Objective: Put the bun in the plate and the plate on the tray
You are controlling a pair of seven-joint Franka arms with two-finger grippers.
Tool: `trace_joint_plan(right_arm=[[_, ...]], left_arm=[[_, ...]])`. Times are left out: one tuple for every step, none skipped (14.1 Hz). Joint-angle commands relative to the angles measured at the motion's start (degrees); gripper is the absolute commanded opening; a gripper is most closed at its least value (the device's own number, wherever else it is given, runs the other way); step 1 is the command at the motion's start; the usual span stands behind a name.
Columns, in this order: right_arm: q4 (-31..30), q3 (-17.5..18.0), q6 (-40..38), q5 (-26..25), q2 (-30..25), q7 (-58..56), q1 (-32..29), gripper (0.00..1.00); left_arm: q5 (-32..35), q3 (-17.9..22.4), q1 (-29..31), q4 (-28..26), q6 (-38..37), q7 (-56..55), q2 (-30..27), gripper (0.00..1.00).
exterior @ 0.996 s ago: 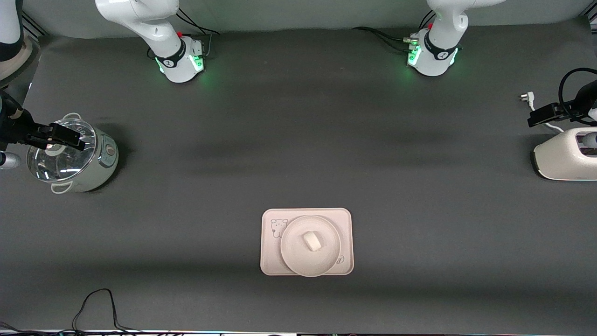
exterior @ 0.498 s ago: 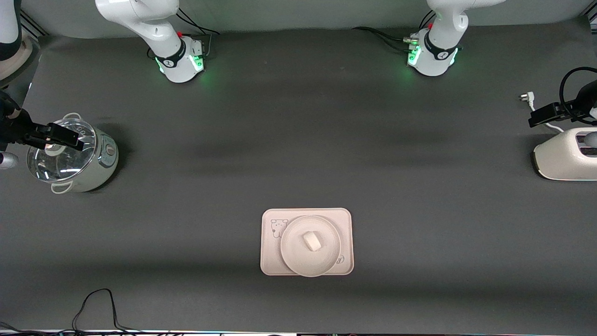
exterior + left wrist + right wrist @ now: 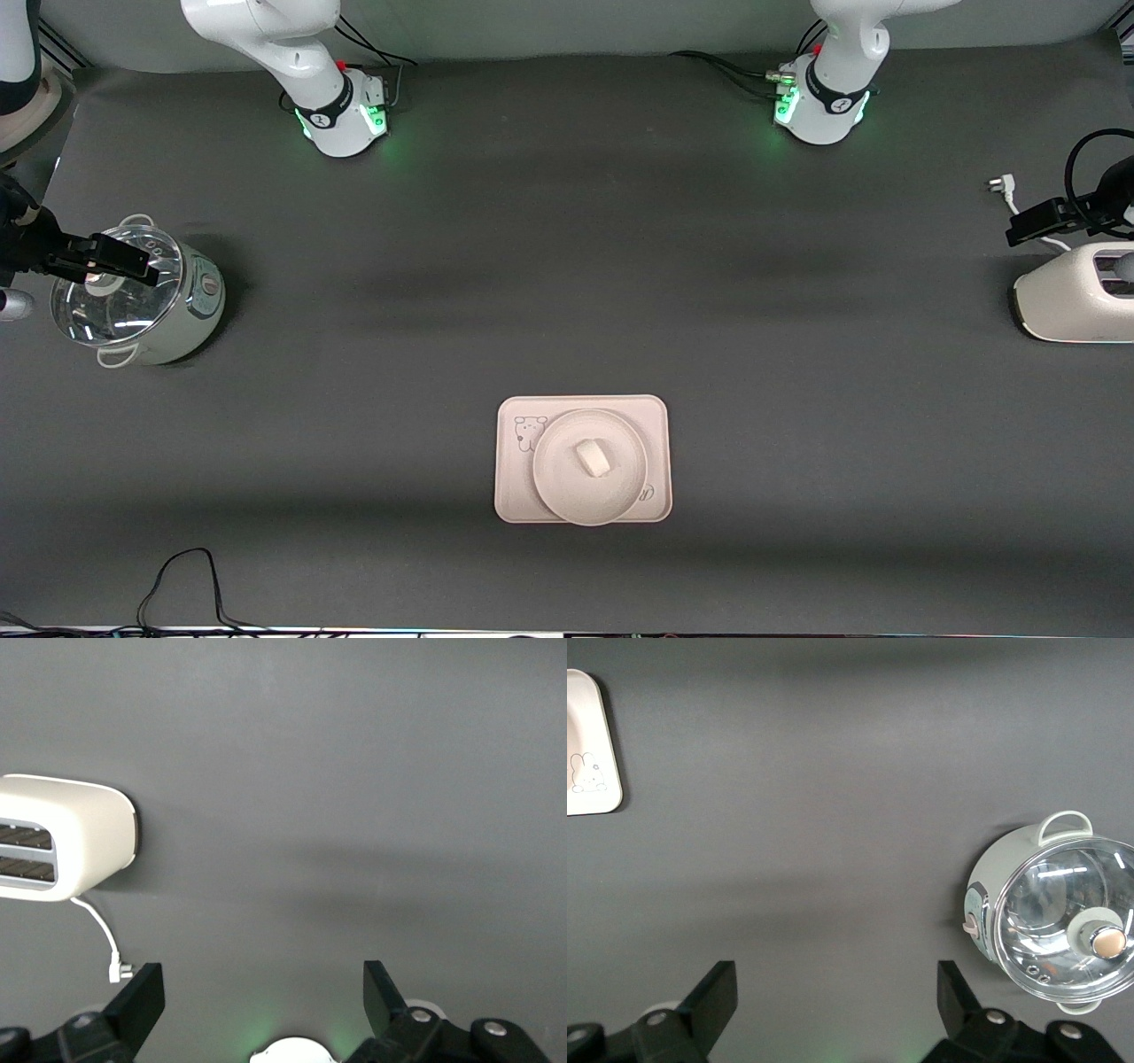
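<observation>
Bun (image 3: pixel 592 458): white, rounded, lying at the middle of the round cream plate (image 3: pixel 558 492). Plate: resting on the pink rectangular tray (image 3: pixel 512 505) with its rabbit drawing; tray sits on the dark surface (image 3: pixel 567 292).
Right gripper (image 3: pixel 120 260): high over the surface beside the glass-lidded cooker pot (image 3: pixel 182 328), at the right arm's end from the tray; fingers (image 3: pixel 713 997) spread wide, holding nothing.
Left gripper (image 3: pixel 1032 221): over the surface beside the white toaster (image 3: pixel 1063 310), at the left arm's end from the tray; fingers (image 3: pixel 142 997) spread wide, empty.
</observation>
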Motion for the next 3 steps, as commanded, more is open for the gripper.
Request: trace_joint_plan(right_arm=[[0.2,-0.1,-0.1,-1.0,-0.3,-0.6,0.3,1.0],[0.2,-0.1,-0.1,-1.0,-0.3,-0.5,0.3,1.0],[0.2,-0.1,-0.2,-1.0,-0.3,-0.6,0.3,1.0]], left_arm=[[-0.5,0.2,-0.4,-0.5,1.9,-0.7,-0.7,1.0],[-0.6,0.2,-0.2,-0.4,2.1,-0.4,-0.7,1.0],[-1.4,0.2,-0.2,-0.3,2.1,-0.4,-0.7,1.0]])
